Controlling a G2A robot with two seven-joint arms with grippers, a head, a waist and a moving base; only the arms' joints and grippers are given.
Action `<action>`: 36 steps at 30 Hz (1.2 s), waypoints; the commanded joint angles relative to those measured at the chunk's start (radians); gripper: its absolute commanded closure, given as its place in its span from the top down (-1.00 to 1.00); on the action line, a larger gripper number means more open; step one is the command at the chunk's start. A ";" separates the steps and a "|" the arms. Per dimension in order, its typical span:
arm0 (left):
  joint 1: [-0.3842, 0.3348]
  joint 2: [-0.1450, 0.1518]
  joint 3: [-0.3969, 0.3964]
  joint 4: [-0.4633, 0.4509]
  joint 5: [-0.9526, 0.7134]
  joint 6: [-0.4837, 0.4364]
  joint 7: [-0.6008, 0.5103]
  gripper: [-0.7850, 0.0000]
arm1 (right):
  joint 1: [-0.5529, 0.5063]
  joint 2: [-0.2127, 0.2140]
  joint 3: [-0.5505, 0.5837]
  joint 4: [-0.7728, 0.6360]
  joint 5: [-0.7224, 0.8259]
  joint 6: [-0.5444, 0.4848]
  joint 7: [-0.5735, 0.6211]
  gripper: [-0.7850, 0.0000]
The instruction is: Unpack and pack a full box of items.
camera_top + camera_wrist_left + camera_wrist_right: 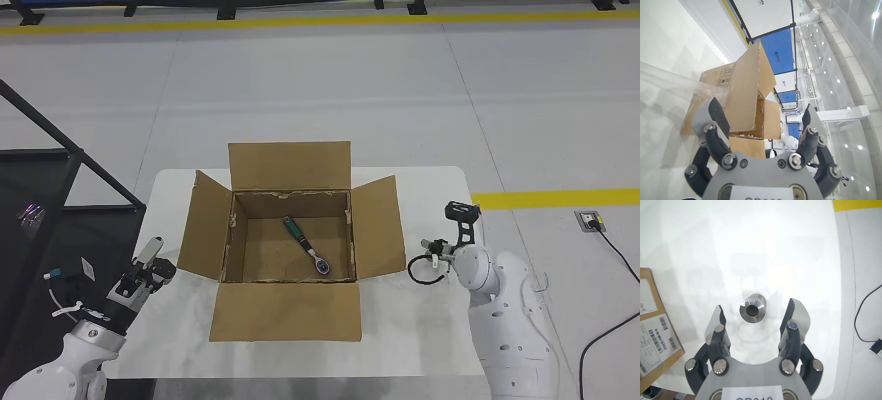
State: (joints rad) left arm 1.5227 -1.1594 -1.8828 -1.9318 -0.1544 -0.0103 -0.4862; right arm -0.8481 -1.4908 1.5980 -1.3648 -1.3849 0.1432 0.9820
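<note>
The box (285,300) stands open at mid-table (772,247) with one ratchet wrench (303,244) on its floor and a steel socket (752,310) out on the table to its right, so the work appears part done. Both tools are spread and empty: the right tool (755,310) straddles the socket untouched, and the left tool (762,108) sits beside the left flap. The raised flaps may obstruct reaches.

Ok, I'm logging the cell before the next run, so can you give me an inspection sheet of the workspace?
surface: white table, box at its middle.
job's things: cardboard box, four flaps open, ratchet wrench lying inside; metal socket standing upright on the table, apart from the box.
clutter: nothing seen.
grippers: left gripper open, near a box flap; right gripper open, one finger on either side of the socket, not touching it.
cables: black cable on the floor past the table edge.
surroundings: grey floor, yellow line, black frame.
</note>
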 commanded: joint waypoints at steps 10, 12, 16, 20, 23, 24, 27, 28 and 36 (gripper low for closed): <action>0.000 0.000 0.000 0.000 0.000 0.000 0.000 1.00 | -0.057 -0.013 -0.420 -0.746 -0.395 -0.094 0.253 1.00; 0.000 0.000 0.000 0.000 0.000 0.000 0.000 1.00 | 0.032 -0.028 -0.520 -0.669 -0.382 -0.130 0.276 1.00; 0.000 0.000 0.000 0.000 0.000 0.000 0.000 1.00 | 0.258 -0.073 -0.647 -0.356 -0.189 -0.195 0.304 1.00; 0.000 0.000 0.000 0.000 0.000 0.000 0.000 1.00 | 0.471 -0.132 -0.736 0.052 0.050 -0.251 0.274 1.00; 0.000 0.000 0.000 0.000 0.000 0.000 0.000 1.00 | 0.580 -0.179 -0.787 0.342 0.230 -0.317 0.207 1.00; 0.000 0.000 0.000 0.000 0.000 0.000 0.000 1.00 | 0.610 -0.196 -0.807 0.434 0.267 -0.331 0.197 1.00; 0.000 0.000 0.000 0.000 0.000 0.000 0.000 1.00 | 0.673 -0.247 -0.858 0.653 0.366 -0.384 0.136 1.00; 0.000 0.000 0.000 0.000 0.000 0.000 0.000 1.00 | 0.691 -0.263 -0.873 0.715 0.381 -0.385 0.118 1.00; -0.011 0.000 -0.016 0.008 -0.014 0.014 0.045 1.00 | 0.735 -0.367 -0.920 1.022 0.502 -0.390 -0.034 0.76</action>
State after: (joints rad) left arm 1.5162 -1.1594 -1.8961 -1.9268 -0.1604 -0.0025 -0.4489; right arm -0.1139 -1.8485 0.6758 -0.3743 -0.9000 -0.2555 0.9697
